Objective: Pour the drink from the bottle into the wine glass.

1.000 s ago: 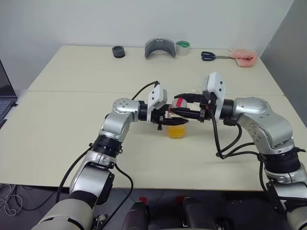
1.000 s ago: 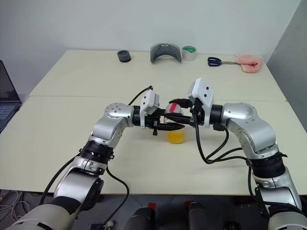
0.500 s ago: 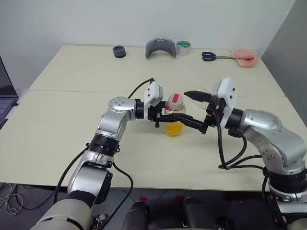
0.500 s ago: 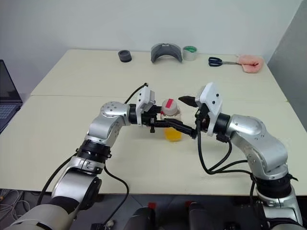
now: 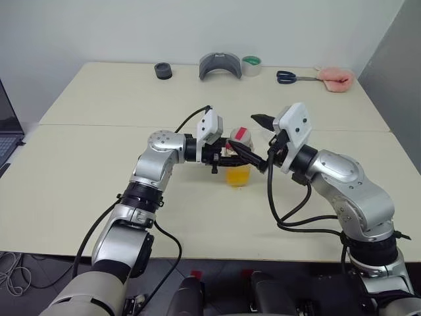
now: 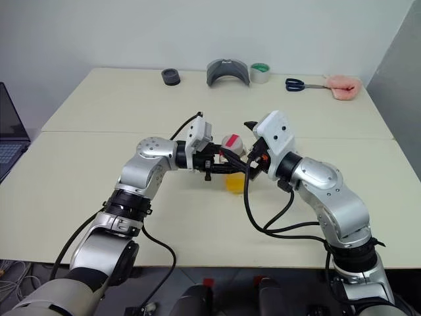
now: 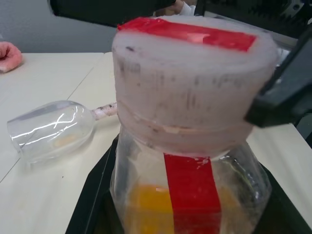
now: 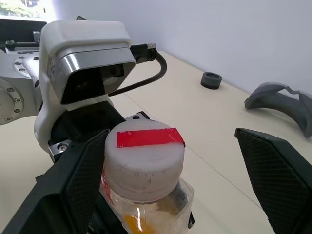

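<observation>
Bottle: a small clear bottle (image 5: 238, 160) stands upright near the middle of the counter (image 5: 85, 164), its white cap (image 8: 145, 151) with a red strip in place on the neck.

Drink: orange-yellow drink (image 5: 238, 176) fills only the lower part of the bottle; none of it is out yet.

Left tool: the left tool (image 5: 227, 157) reaches in level from the robot's left, shut tight on the bottle just under the cap.

Right tool: the right tool (image 8: 170, 180) faces the cap with its black fingers (image 8: 85, 168) spread wide, one on each side and clear of it, holding nothing.

Wine glass: the wine glass (image 7: 51, 129) lies on its side on the counter just beyond the bottle, bowl empty, stem pointing toward the bottle.

Far edge: a black ring (image 5: 162, 70), a grey curved piece (image 5: 220, 66), a roll of tape (image 5: 250, 65), scissors (image 5: 289, 77) and a pink cloth (image 5: 335, 79) sit well apart from the work.

Progress: early, by the look of it. The bottle is secured, but the cap looks yet to be removed, the glass needs standing upright, and all the pouring remains.
</observation>
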Robot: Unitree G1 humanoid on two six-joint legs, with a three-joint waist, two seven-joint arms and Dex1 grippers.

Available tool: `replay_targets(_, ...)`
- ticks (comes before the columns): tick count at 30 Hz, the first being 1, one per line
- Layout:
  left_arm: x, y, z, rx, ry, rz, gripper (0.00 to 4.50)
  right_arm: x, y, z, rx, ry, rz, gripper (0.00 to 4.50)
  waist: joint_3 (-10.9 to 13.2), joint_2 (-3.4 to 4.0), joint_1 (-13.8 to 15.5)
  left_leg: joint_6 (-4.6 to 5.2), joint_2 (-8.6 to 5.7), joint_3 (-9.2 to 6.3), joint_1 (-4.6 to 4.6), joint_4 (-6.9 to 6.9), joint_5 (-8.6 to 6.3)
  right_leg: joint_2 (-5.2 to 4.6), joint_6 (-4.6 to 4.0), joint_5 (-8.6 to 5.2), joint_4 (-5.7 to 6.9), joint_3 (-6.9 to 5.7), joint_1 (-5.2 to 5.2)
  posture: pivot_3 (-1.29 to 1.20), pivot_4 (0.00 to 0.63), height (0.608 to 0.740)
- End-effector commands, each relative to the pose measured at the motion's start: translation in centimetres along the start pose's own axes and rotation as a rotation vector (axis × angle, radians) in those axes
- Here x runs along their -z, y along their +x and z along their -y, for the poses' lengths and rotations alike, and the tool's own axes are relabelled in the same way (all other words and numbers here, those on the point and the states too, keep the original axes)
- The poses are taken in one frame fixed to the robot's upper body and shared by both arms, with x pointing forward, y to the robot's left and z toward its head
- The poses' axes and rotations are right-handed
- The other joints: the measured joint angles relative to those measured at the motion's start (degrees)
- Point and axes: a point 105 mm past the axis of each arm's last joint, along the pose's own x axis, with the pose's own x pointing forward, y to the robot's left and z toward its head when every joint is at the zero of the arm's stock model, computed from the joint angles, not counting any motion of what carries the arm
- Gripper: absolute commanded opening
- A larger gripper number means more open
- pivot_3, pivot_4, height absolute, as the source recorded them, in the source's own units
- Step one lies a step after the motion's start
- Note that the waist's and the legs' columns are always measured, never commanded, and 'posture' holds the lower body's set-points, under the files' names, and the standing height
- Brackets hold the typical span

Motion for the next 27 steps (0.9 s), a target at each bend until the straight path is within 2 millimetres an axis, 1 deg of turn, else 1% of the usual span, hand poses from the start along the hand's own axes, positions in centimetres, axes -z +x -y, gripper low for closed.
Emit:
replay_targets(1, -1.7, -0.2, -0.3, 0.004, 0.064, 0.033, 1.8, -1.1, -0.3, 0.9, 0.043, -0.043, 0.035, 4.37, 0.0, 0.0, 0.0, 0.0, 0.0, 0.0, 0.0, 0.0, 0.0, 0.0, 0.0, 0.0, 0.0, 0.0, 0.0, 0.0, 0.15, 0.74)
replay_targets(9, -1.6, -0.3, -0.2, 0.002, 0.063, 0.029, 1.8, -1.1, -1.3, 1.5, 0.07, -0.025, 0.024, 4.37, 0.0, 0.0, 0.0, 0.01, 0.0, 0.0, 0.0, 0.0, -0.01, 0.0, 0.0, 0.0, 0.0, 0.0, 0.0, 0.0, 0.15, 0.74)
replay_targets(21, -1.5, -0.3, -0.1, 0.004, 0.063, 0.024, 1.8, -1.0, -2.1, 1.3, 0.061, -0.017, 0.004, 4.37, 0.0, 0.0, -0.01, 0.02, 0.0, 0.0, 0.0, 0.0, -0.01, 0.0, 0.0, 0.0, 0.0, 0.0, 0.0, 0.0, 0.15, 0.74)
replay_targets(27, -1.4, -0.4, -0.2, 0.001, 0.059, 0.023, 1.8, -1.1, -2.5, 1.0, 0.028, -0.016, -0.009, 4.37, 0.0, 0.0, 0.0, 0.03, 0.0, 0.0, 0.0, 0.0, -0.01, 0.0, 0.0, 0.0, 0.0, 0.0, 0.0, 0.0, 0.15, 0.74)
